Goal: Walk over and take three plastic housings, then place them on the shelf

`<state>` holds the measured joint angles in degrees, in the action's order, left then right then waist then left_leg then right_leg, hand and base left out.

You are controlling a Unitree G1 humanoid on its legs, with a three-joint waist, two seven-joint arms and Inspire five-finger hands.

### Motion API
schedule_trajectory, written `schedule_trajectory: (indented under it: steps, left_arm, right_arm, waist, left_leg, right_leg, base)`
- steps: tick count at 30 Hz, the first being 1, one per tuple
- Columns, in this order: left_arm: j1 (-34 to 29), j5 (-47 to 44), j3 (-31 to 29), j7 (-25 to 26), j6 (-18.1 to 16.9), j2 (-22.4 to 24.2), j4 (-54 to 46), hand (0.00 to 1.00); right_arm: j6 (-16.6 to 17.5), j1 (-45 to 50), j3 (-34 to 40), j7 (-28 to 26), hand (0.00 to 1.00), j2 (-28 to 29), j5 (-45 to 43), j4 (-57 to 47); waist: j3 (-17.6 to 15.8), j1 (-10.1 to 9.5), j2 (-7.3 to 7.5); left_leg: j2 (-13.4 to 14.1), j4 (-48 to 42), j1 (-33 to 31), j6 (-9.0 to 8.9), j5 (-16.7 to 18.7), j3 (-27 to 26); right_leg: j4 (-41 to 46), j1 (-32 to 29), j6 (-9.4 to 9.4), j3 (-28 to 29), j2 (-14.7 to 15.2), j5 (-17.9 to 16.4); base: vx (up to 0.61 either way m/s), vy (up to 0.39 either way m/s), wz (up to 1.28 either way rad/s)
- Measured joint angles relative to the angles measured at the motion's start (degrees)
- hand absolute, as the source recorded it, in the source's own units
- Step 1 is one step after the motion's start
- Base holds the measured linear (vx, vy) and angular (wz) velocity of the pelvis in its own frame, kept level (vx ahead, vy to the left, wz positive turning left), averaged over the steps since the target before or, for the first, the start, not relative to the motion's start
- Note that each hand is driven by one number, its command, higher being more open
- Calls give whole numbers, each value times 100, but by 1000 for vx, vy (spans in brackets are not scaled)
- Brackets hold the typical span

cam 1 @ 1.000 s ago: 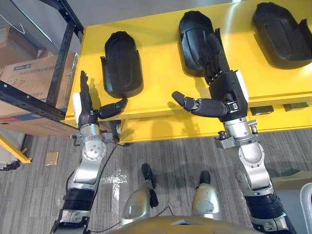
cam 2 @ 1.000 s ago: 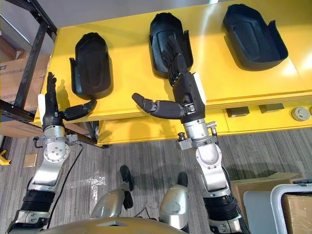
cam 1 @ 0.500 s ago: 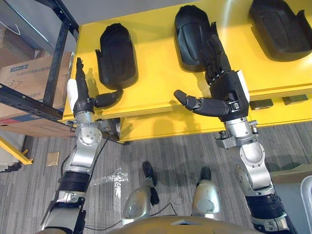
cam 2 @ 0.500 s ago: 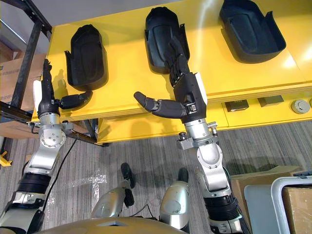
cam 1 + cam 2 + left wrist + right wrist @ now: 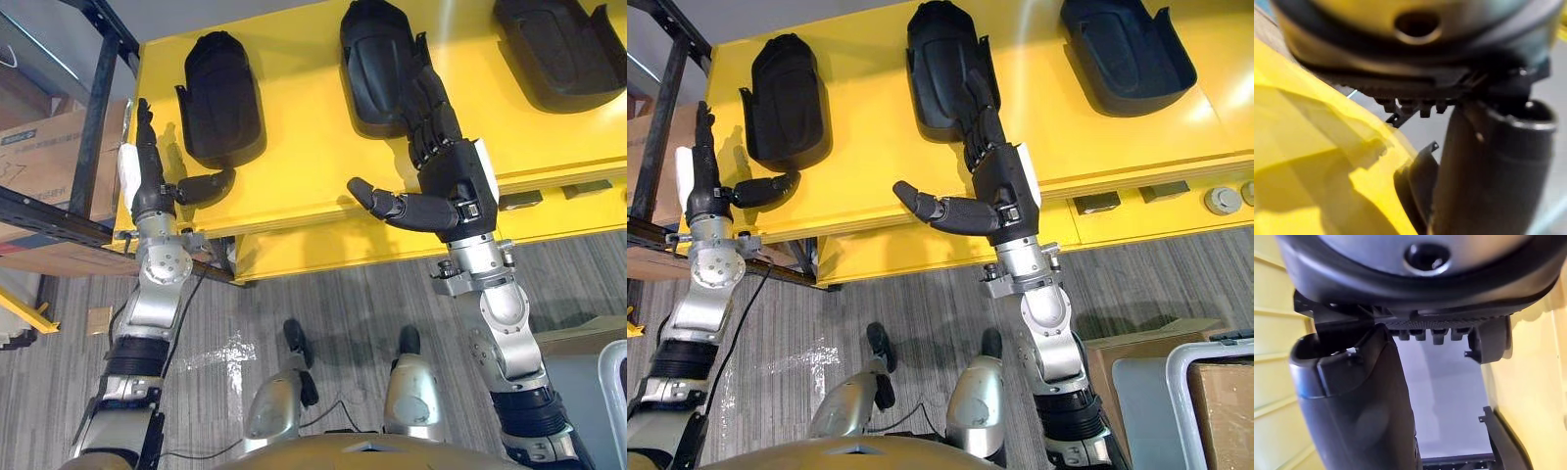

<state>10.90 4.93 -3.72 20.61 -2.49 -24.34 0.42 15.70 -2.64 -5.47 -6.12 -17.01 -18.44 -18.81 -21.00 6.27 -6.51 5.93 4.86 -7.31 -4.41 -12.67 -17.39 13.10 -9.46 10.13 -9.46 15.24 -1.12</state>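
Figure: head-camera stereo pair with both wrist views, robot standing at a yellow surface [image 5: 304,147].

Change over the last second: the three housings slid toward the far edge of both eye views together, so the camera shifted. Against the surface, however, the left robot hand [image 5: 147,186] kept its place beside the left housing, at the surface's left edge; its thumb tip lay at that housing's near end. The right robot hand [image 5: 436,162] kept its place over the middle housing's near right side. Judged from this, both hands stayed open at the housings and neither was gripping one.

Count: three black plastic housings, all lying on the yellow surface, well apart in a row. These were the left housing [image 5: 220,98], the middle housing [image 5: 377,64] and the right housing [image 5: 1127,49]. There were two robot hands.

Robot hand states: the left robot hand stood wide, fingers straight and pointing far, thumb spread right, holding nothing. The right robot hand was likewise wide, fingers extended over the middle housing's rim, thumb splayed left past the surface's near edge, with nothing clasped.

A dark metal shelf frame [image 5: 98,117] stood at the left of the surface, cardboard boxes [image 5: 39,166] beneath it.
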Motion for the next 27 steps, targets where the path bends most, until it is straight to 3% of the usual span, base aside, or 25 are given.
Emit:
schedule_trajectory:
  steps: [5, 8, 12, 16, 19, 20, 22, 23, 27]
  left_arm:
    - [-1666, -559, -46, -664, -740, 827, -1576, 100]
    - [-2252, -880, -150, -907, -1237, 1246, -2102, 100]
    - [-2753, -1639, -173, -1440, -1703, 1575, -2487, 100]
    - [-2958, -1757, -148, -1697, -2272, 1699, -2798, 100]
    - [-2999, -759, -226, -1121, -2378, 1706, -2812, 100]
    - [-3118, 144, -315, -675, -2256, 1697, -2810, 100]
    - [-3310, 937, -428, -48, -2074, 1672, -2754, 100]
    - [-3364, 964, -468, 103, -2069, 1670, -2725, 100]
    - [-3686, 1526, -1041, 1719, -2067, 1775, -2355, 100]
  right_arm:
    - [329, 751, 25, 25, 100, 381, 18, -27]
    - [503, 1002, 29, 45, 100, 612, 172, -27]
    - [534, 1241, 26, 183, 100, 840, 474, -23]
    - [656, 1249, -54, 901, 100, 965, 926, 17]
    - [655, 1235, -8, 1422, 100, 1007, 1442, 132]
    - [654, 1235, 64, 1655, 100, 989, 1867, 232]
    - [622, 1240, 229, 2059, 100, 872, 2271, 306]
    - [613, 1251, 301, 2159, 100, 820, 2268, 311]
    - [594, 1703, 1376, 3045, 100, 790, 2442, 559]
  waist:
    - [10, -101, 5]
    - [121, -163, 11]
    - [458, -326, 64]
    - [752, -471, 152]
    - [818, -520, 187]
    - [891, -514, 201]
    - [923, -514, 214]
    - [925, -515, 218]
    - [1072, -583, 334]
  left_leg:
    - [36, 3, 410, -34, 120, 17]
    - [83, 18, 485, -88, 194, 105]
    - [77, 8, 624, -90, 229, 184]
    - [66, 21, 695, -103, 239, 371]
    - [64, 25, 794, -110, 245, 416]
    - [67, 26, 787, -120, 271, 431]
    - [76, 28, 779, -129, 280, 439]
    - [78, 28, 777, -126, 280, 438]
    - [85, 29, 763, -102, 295, 441]
  right_leg:
    - [-356, 610, 13, -125, -57, 10]
    - [-592, 880, 9, -304, -120, 13]
    - [-785, 1201, 27, -468, -133, 32]
    - [-928, 1499, 27, -718, -149, 31]
    - [-947, 1651, 14, -790, -151, 23]
    - [-956, 1658, 13, -812, -156, 22]
    - [-987, 1667, -24, -845, -166, 11]
    - [-1017, 1667, -28, -847, -170, 17]
    - [-1051, 1668, -32, -882, -179, 19]
  base:
    - [89, -43, -2]
    - [39, -39, 15]
    - [81, -26, 17]
    - [40, -20, 21]
    - [-20, -3, 11]
    - [-51, 5, 4]
    - [-69, 9, 4]
    - [-83, 16, 3]
    - [-39, 7, 3]
